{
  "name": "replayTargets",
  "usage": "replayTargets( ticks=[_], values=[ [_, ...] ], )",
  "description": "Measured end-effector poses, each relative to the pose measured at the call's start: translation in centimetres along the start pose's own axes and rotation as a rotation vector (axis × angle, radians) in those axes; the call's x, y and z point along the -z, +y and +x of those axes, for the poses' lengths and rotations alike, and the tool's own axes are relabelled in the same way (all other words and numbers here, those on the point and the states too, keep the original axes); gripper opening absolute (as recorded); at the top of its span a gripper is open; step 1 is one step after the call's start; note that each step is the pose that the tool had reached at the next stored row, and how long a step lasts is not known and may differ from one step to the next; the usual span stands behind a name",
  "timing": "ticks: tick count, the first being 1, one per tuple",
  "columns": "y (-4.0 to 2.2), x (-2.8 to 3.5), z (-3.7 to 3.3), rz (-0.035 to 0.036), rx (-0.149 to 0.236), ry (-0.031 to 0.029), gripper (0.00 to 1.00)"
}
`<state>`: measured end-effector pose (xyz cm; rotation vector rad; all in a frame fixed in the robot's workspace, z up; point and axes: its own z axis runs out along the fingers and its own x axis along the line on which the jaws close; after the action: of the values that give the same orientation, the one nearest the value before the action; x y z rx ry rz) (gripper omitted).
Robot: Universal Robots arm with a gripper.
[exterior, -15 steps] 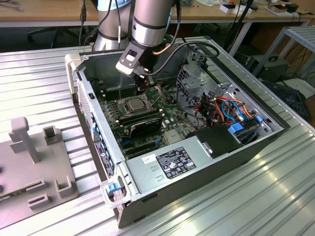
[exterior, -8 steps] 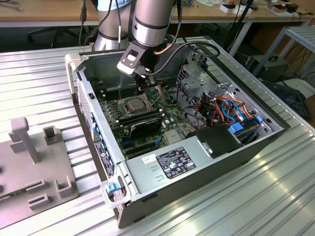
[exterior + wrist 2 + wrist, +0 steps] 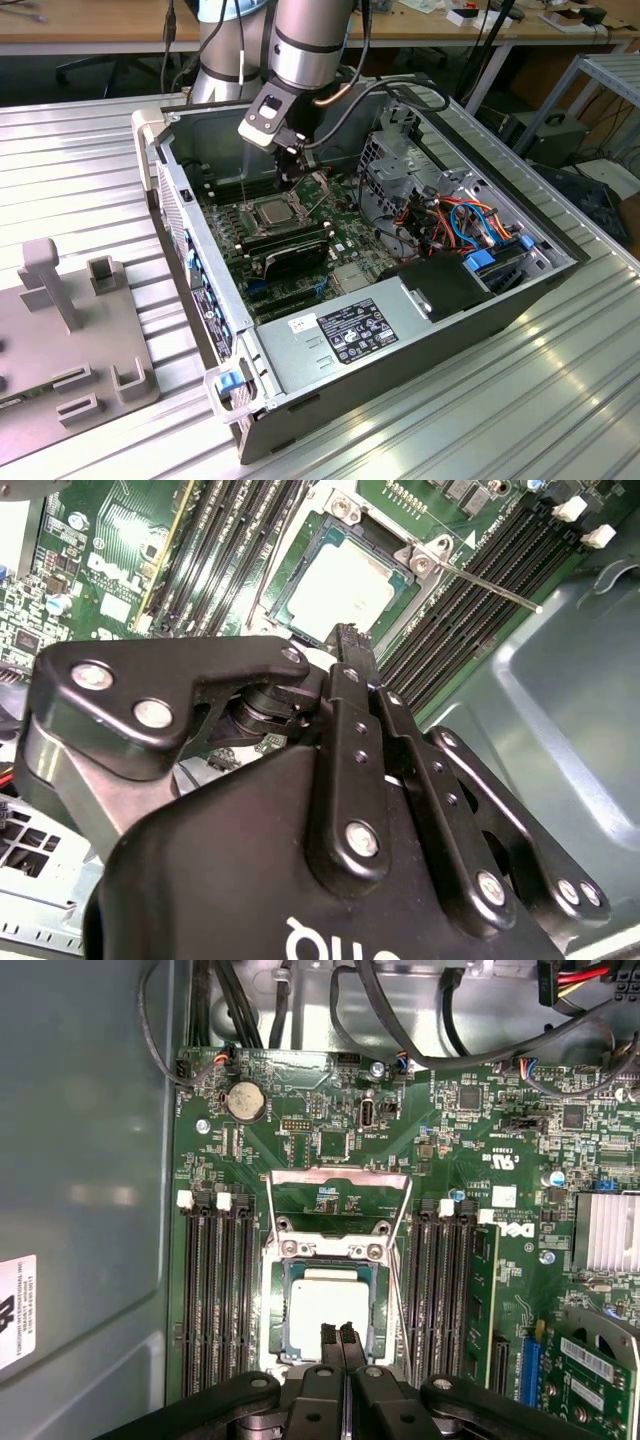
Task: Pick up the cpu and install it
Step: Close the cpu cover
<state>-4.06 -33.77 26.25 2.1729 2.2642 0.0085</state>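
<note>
The fingers (image 3: 328, 1338) are sitting pressed together, narrow, gripping nothing. The gripper (image 3: 339, 1334) is hovering right over the cpu (image 3: 322, 1305); I cannot tell whether the tips are touching it. The cpu is lying flat and square in the socket (image 3: 325, 1250), with its silver top facing up. The socket's load plate (image 3: 340, 1175) is standing open just beyond it. In the second wrist view the gripper (image 3: 350, 638) is pointing at the cpu (image 3: 340, 590), and the thin latch lever (image 3: 480, 585) is sticking out beside the socket. Black memory slots (image 3: 215, 1290) are running along both sides of the socket on the green motherboard (image 3: 330, 1145).

In the exterior view the gripper (image 3: 288, 178) is hanging inside the open computer case (image 3: 185, 230), just above the cpu (image 3: 272, 212), toward the far side of the board. The power supply (image 3: 350, 330) is sitting at the near side. A grey fixture (image 3: 60, 300) is resting on the ribbed metal table (image 3: 560, 380), well apart on the exterior view's left.
</note>
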Motion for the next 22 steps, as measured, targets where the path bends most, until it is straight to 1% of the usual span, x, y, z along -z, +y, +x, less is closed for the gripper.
replayTargets(
  ticks=[9,18,22],
  values=[
    [0.1,0.12,-0.01,0.0001,0.0,-0.0001,0.11],
    [0.93,0.11,-0.04,0.0,0.0,0.0,0.11],
    [0.98,0.11,-0.04,0.0,0.0,0.0,0.11]
  ],
)
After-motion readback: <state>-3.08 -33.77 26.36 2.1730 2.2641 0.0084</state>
